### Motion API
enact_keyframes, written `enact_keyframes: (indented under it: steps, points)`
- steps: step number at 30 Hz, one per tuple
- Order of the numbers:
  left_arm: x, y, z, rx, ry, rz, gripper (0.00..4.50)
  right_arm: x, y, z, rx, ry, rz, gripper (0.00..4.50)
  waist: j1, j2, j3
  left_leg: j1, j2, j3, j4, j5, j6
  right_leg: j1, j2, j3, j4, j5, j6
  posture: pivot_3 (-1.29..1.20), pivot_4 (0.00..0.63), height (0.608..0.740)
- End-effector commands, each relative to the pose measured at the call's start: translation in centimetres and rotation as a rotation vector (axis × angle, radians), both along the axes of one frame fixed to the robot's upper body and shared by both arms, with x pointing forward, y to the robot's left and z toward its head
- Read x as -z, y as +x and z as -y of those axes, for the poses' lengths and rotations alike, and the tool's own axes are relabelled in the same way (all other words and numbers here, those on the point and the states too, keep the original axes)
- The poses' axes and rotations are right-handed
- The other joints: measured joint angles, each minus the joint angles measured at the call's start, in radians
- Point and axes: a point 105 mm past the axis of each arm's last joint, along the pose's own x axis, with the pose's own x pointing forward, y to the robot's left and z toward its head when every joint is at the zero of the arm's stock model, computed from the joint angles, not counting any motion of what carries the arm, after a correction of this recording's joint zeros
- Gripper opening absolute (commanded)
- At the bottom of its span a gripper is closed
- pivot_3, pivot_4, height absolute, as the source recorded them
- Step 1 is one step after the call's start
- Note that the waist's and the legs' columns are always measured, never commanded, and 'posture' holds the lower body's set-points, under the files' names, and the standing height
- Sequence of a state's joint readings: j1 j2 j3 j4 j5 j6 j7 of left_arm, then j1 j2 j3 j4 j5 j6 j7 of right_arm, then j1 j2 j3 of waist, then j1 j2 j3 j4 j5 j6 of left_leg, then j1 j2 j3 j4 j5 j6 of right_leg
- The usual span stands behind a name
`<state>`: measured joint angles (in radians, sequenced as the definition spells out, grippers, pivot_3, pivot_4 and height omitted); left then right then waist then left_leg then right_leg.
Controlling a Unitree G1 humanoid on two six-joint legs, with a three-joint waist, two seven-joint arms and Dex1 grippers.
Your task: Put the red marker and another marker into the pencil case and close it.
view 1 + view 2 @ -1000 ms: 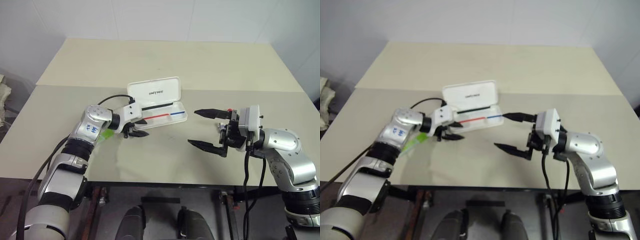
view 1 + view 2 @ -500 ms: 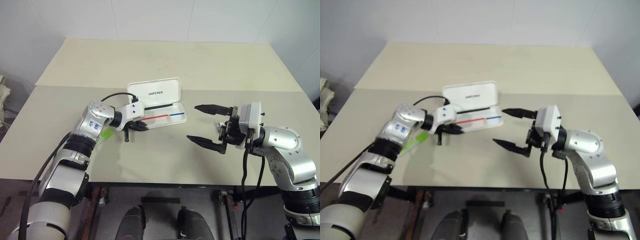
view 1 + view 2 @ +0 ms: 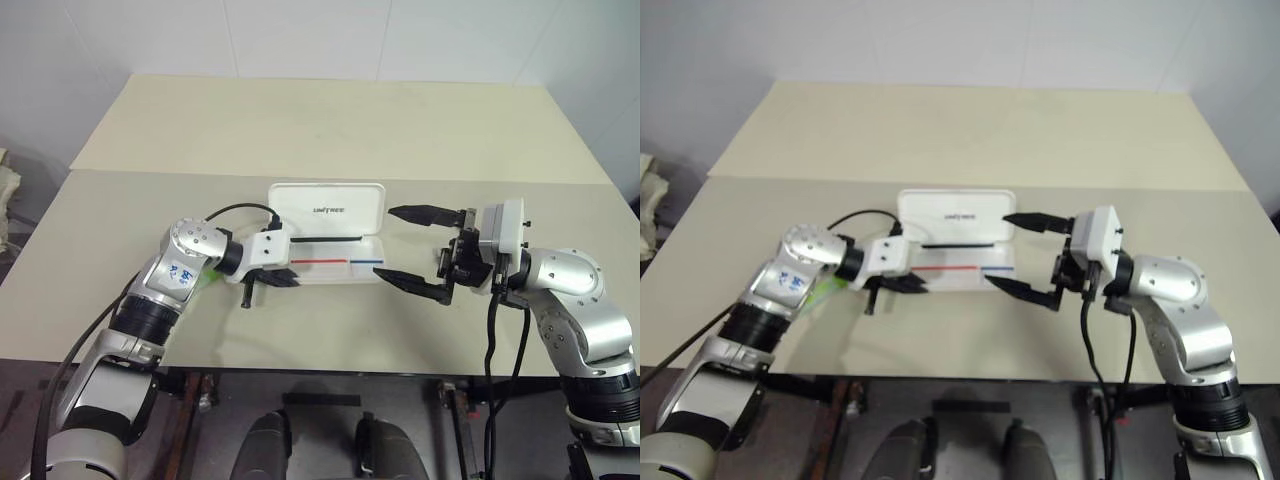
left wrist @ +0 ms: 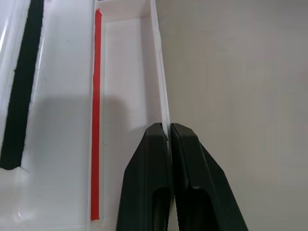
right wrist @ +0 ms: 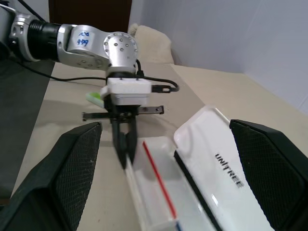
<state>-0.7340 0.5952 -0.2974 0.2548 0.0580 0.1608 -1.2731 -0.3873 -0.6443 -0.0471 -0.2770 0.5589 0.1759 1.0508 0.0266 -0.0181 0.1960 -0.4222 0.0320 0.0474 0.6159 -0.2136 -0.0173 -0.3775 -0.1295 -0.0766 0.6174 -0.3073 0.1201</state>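
Flat white hard-plastic pencil case [image 3: 330, 255] lies open mid-table, long axis running left to right between the arms; left gripper [image 4: 168, 139] pinches its near wall; right gripper [image 3: 405, 245], jaws wide, empty, flanks its right end.

The counter [image 3: 300, 130] is pale beige, with a seam [image 3: 150, 172] running across it from side to side, so that it reads as two tops pushed together. Behind it rises a white wall [image 3: 300, 35]. Off the counter's left edge lies a crumpled off-white cloth [image 3: 8, 190] over dark floor [image 3: 30, 370], and the right wrist view shows a dark brown panel [image 5: 89, 14] against the wall.
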Motion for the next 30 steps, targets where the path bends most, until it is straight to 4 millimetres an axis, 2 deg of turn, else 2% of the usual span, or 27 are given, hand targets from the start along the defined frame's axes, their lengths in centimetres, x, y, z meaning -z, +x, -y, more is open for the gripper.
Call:
enact_keyframes:
  steps: [1,5,11,18,21,25,30]
  points:
    - [0.5,-1.3,0.9,0.055,0.009,-0.034,0.02,-0.9,-0.4,-0.2,-0.021,0.016,0.038,4.50,-0.001,0.000,0.000,0.000,0.000,0.000,0.000,0.000,0.000,0.000,0.000,0.000,0.000,0.000,0.000,0.00,0.150,0.740]
    - [0.8,-2.2,2.2,0.062,-0.010,-0.036,0.02,-0.8,-0.5,-0.5,-0.031,0.021,0.029,4.50,0.000,0.000,0.000,0.001,0.000,0.000,0.001,-0.003,0.005,0.000,0.000,0.000,-0.002,0.000,0.000,0.00,0.150,0.740]
    - [1.2,-2.1,3.7,0.049,-0.034,-0.030,0.02,-0.7,-0.6,-0.6,-0.033,0.027,0.020,4.50,0.006,0.000,0.000,0.000,0.000,-0.001,0.005,-0.003,0.006,0.001,-0.001,0.000,-0.001,0.000,0.000,0.00,0.150,0.740]
    - [1.9,-1.9,3.8,0.025,-0.038,-0.050,0.02,-0.7,-0.8,-0.8,-0.037,0.036,0.016,4.50,0.018,0.000,0.000,0.000,0.000,-0.001,0.011,-0.006,0.008,0.002,-0.002,0.001,0.000,0.002,0.002,0.00,0.150,0.740]
    - [1.9,-2.1,4.0,0.025,-0.055,-0.070,0.85,-0.7,-0.8,-1.0,-0.038,0.039,0.016,4.50,0.023,0.000,0.000,0.000,0.000,0.000,0.012,-0.007,0.009,0.002,-0.002,0.002,0.000,0.002,0.002,0.00,0.150,0.740]
    - [1.4,-2.3,4.1,0.038,-0.093,-0.056,2.18,-0.5,-0.7,-0.9,-0.037,0.041,0.013,4.50,0.017,0.000,0.000,0.000,0.000,0.000,0.012,-0.008,0.009,0.002,-0.001,0.002,0.000,0.002,0.002,0.00,0.150,0.740]
    - [0.3,-2.3,2.7,-0.043,-0.176,-0.063,3.79,-0.5,-0.5,-0.8,-0.025,0.049,0.010,4.50,-0.001,0.000,0.000,0.000,0.000,0.001,0.012,-0.008,0.009,0.001,-0.001,0.002,0.000,0.002,0.002,0.00,0.150,0.740]
